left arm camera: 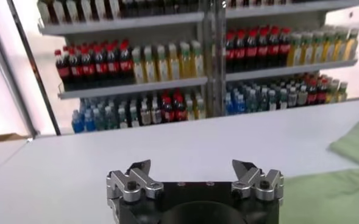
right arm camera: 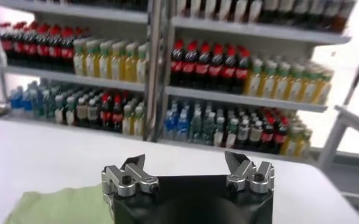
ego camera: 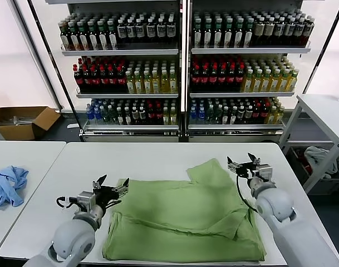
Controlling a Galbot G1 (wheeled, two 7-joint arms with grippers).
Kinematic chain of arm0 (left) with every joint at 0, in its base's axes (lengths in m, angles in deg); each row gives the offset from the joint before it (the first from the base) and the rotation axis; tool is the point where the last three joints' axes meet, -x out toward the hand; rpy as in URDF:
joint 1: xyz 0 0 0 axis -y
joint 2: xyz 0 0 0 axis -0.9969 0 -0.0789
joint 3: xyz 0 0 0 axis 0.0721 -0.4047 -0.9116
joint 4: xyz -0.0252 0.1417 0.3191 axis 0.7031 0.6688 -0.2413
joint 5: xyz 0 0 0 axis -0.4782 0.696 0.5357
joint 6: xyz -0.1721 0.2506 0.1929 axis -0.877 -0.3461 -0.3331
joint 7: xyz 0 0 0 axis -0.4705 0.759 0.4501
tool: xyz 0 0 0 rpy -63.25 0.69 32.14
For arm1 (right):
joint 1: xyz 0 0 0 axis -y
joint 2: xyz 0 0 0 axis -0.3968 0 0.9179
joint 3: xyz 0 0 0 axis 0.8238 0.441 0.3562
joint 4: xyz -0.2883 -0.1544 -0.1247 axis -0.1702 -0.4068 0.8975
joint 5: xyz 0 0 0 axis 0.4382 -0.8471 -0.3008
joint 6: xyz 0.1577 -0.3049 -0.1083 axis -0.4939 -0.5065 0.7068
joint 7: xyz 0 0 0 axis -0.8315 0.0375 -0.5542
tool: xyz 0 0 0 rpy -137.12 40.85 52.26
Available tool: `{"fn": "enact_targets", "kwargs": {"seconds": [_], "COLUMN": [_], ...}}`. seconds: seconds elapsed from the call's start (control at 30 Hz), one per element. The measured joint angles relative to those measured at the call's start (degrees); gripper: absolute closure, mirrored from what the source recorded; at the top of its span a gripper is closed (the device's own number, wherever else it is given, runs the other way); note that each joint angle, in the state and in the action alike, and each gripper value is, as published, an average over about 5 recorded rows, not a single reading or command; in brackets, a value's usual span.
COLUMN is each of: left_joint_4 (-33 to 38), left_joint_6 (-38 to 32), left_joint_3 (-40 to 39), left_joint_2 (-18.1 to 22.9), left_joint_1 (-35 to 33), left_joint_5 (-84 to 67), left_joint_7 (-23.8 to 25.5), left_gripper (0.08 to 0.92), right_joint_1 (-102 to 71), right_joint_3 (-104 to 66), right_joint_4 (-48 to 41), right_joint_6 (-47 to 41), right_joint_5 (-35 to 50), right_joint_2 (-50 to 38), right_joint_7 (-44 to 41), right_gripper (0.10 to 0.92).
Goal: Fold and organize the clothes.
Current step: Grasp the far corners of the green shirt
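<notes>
- Green shirt [ego camera: 183, 222] lies partly folded on my worktop [ego camera: 158, 156].
- Left gripper [ego camera: 112, 190] empty, jaws apart, seemingly just off its edge.
- Right gripper [ego camera: 242, 165] likewise spread, empty.

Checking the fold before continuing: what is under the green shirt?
The green shirt lies on the white table, folded over itself in layers. Whatever lies beneath the fabric is covered.

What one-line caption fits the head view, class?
Both open grippers, left and right, flank a partly folded green shirt on a white table.
</notes>
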Motion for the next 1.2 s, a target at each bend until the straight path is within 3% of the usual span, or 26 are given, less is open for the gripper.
{"fn": "enact_targets", "kwargs": {"seconds": [0.93,1.07,1.2], "left_joint_4": [-12.2,-13.2,-14.0], "left_joint_6": [4.3,4.3,4.3], "left_joint_3": [-2.9,-3.3,-3.6], "left_joint_2": [4.0,4.4,4.7], "left_joint_1": [8.5,8.6,8.6], "left_joint_5": [-4.4,-4.5,-4.3], "left_joint_7": [4.8,5.4,5.9], "left_gripper": [0.177,0.209,0.316], "right_joint_1": [8.6,8.5,8.1], "right_joint_3": [7.0,7.3,7.6], "right_joint_4": [-16.5,-16.9,-17.0], "right_joint_6": [-0.9,-0.7,-0.4], "right_joint_5": [-8.7,-9.0,-9.1], "right_joint_2": [7.9,8.1,7.9], "right_joint_7": [-8.2,-8.8,-9.3], "right_gripper": [0.208,0.266,0.381]}}
